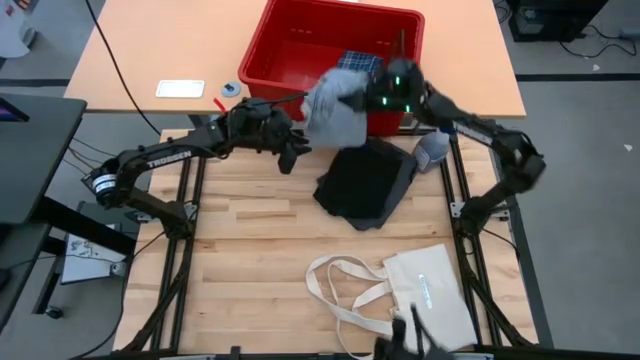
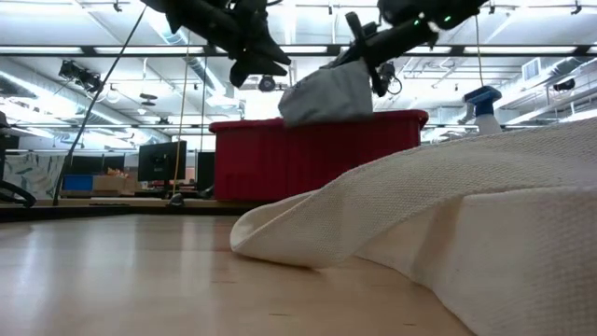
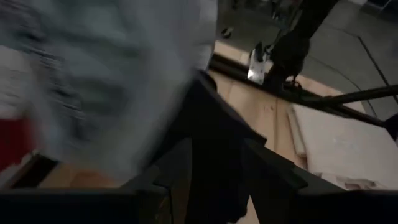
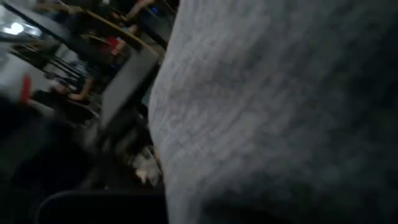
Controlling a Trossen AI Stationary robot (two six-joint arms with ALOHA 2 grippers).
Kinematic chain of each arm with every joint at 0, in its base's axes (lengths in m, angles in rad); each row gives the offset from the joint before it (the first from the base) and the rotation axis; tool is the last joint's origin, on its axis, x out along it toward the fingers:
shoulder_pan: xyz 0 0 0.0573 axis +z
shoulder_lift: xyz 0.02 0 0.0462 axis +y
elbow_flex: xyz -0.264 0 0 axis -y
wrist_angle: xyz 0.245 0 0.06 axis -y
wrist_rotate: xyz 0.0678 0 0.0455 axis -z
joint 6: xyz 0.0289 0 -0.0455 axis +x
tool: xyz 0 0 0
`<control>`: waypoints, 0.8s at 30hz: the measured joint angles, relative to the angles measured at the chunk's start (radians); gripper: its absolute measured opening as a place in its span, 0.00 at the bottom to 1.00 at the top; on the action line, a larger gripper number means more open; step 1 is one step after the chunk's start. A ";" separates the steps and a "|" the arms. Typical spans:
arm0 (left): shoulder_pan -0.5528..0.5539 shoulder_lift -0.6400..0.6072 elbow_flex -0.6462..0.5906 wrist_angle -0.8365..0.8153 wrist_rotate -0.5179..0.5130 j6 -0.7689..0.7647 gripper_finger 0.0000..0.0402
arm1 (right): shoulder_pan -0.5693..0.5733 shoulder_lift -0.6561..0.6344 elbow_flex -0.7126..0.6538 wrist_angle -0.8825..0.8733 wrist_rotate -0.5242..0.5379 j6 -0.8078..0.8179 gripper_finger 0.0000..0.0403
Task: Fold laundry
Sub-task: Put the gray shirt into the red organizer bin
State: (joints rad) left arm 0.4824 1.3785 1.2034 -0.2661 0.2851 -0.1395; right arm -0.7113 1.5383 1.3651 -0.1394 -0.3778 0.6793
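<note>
- High view: the right gripper (image 1: pixel 372 92) sits at the near rim of the red bin (image 1: pixel 290 45), its jaws pressed together on the light blue-grey piece (image 1: pixel 335 108), which hangs bunched over that rim. The jaws themselves are hidden by the wrist and the cloth.
- The left gripper (image 1: pixel 297 150) is just beside the cloth's left edge, above the table (image 1: pixel 250 230); from here I cannot tell how far its jaws are spread.
- A blue-white plaid piece (image 1: pixel 358 62) lies inside the bin, mostly covered by the lifted cloth. The black piece (image 1: pixel 365 185) lies flat on the table just below the bin, with a dark grey edge along its right side.
- A cream tote bag (image 1: pixel 425 290) lies near the front edge, well apart from the garments; its lower corner is cut off.
- Low view: the tote fills the foreground and blocks the table behind it, so the black piece does not show. The light blue-grey piece hangs above the bin's rim under the right gripper (image 2: pixel 366 51); the left gripper (image 2: pixel 250 58) hangs just left of it, apart.
- Left wrist view: blurred; the left fingers (image 3: pixel 177 165) stand somewhat parted with nothing between them, pale cloth beyond, black piece below.
- Right wrist view: grey knit fills the right side, a bit over half the view; the jaws are not visible.
</note>
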 joint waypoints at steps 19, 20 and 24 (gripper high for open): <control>-0.019 -0.002 0.001 -0.098 0.035 0.056 0.36 | -0.358 0.645 0.729 0.008 -0.287 -0.062 0.10; -0.018 -0.002 0.001 -0.110 0.034 0.064 0.36 | -0.366 0.667 0.737 0.009 -0.298 -0.062 0.10; -0.006 -0.002 0.001 -0.140 0.035 0.105 0.36 | -0.384 0.738 0.740 -0.044 -0.311 -0.062 0.10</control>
State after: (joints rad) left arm 0.4768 1.3769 1.2041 -0.4065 0.3199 -0.0346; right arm -1.0956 2.2760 2.1047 -0.1834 -0.6889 0.6170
